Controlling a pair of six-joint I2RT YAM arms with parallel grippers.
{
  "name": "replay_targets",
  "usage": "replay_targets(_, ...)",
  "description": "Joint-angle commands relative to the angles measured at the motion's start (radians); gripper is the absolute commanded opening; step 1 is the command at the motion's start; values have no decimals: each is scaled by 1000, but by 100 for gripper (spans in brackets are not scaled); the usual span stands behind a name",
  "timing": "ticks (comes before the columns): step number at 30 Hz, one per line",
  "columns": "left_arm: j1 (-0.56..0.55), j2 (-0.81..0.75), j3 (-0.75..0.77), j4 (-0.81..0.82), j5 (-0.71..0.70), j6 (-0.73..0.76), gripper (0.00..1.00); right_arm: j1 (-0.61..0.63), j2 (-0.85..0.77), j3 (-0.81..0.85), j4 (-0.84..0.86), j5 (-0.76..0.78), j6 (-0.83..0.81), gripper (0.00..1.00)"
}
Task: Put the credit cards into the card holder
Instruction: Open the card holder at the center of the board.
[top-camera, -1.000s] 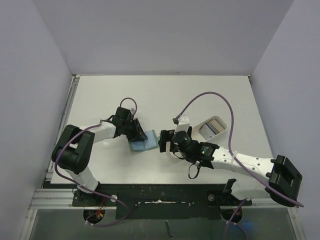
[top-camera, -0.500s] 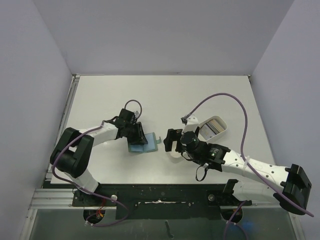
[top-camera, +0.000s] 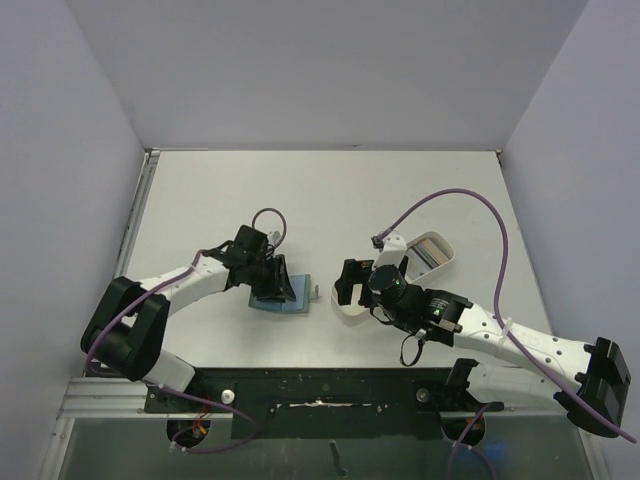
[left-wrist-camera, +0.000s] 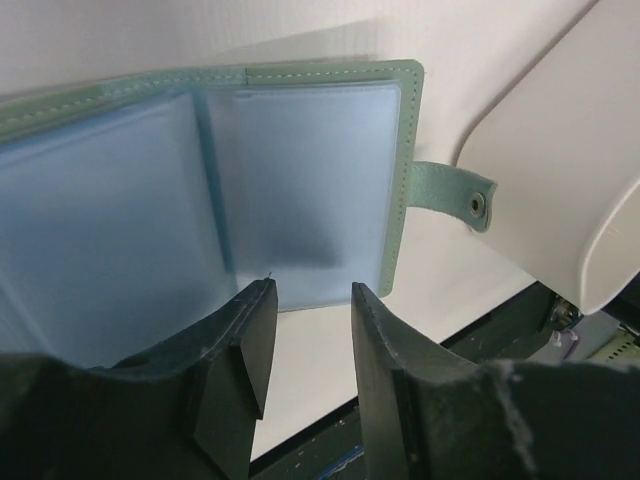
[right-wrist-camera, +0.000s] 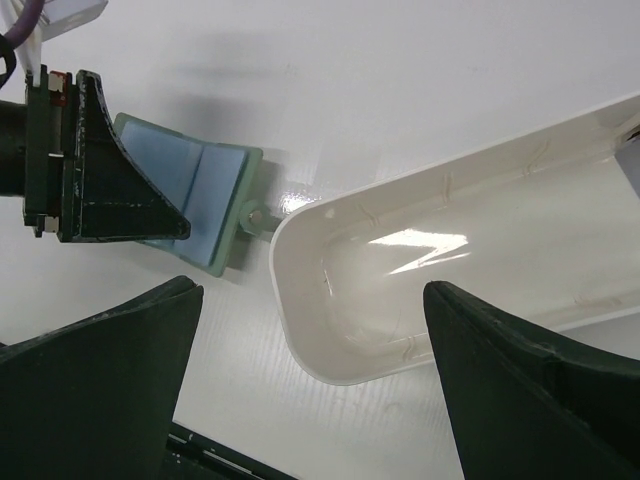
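Note:
The card holder (top-camera: 296, 304) lies open on the table, pale blue inside (left-wrist-camera: 290, 170) with a grey-green rim and a snap tab. My left gripper (top-camera: 274, 288) is at its left part; in the left wrist view its jaws (left-wrist-camera: 312, 298) stand apart at the holder's near edge with only table between them. The credit cards (top-camera: 428, 252) lie in the far end of the long white tray (top-camera: 352, 312). My right gripper (top-camera: 350, 290) hangs wide open over the tray's near end (right-wrist-camera: 400, 300), nothing between its fingers (right-wrist-camera: 120, 380). The open card holder (right-wrist-camera: 205, 185) shows just left of the tray.
The white tray (left-wrist-camera: 560, 170) lies diagonally, its near end close to the holder's snap tab (left-wrist-camera: 455, 192). The table's dark front edge runs just below both grippers. Grey walls close in the table at left, right and back. The purple cable loops above the right arm.
The left gripper and card holder have shifted toward the table's near edge, and the left jaws have parted slightly. The right arm has shifted slightly to the right, still over the tray's near end.

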Motion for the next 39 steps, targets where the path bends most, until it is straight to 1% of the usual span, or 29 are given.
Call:
replay_targets(1, -1, -46, 78, -45, -12, 11, 36, -3, -18, 44, 15, 10, 16, 98)
replay_targets(5, -1, -64, 115, -80, -118, 5, 41, -3, -22, 42, 20, 10, 16, 98)
replay_targets(10, -1, -65, 126, -118, -231, -2, 45, -2, -31, 36, 22, 12, 15, 98)
replay_targets(20, -13, -55, 116, -87, -249, -22, 48, -2, -52, 23, 28, 15, 10, 98)
replay_targets(23, -21, -38, 131, -101, -273, -23, 50, -1, -47, 25, 29, 13, 7, 98)
replay_targets(25, -32, -25, 143, -124, -314, -25, 51, -2, -46, 26, 30, 13, 6, 98)
replay_targets(29, -52, -8, 151, -133, -327, -21, 53, -2, -42, 18, 37, 11, 6, 98)
replay_targets(30, -60, -2, 158, -140, -336, -20, 54, -2, -41, 18, 37, 10, 7, 98)
replay_targets(31, -69, 2, 167, -147, -345, -20, 60, -1, -39, 17, 38, 9, 7, 98)
replay_targets(32, -76, 8, 172, -150, -351, -18, 63, -1, -35, 16, 39, 7, 6, 98)
replay_targets(39, -96, 56, 177, -135, -368, -20, 63, 0, -22, 17, 39, 3, 1, 98)
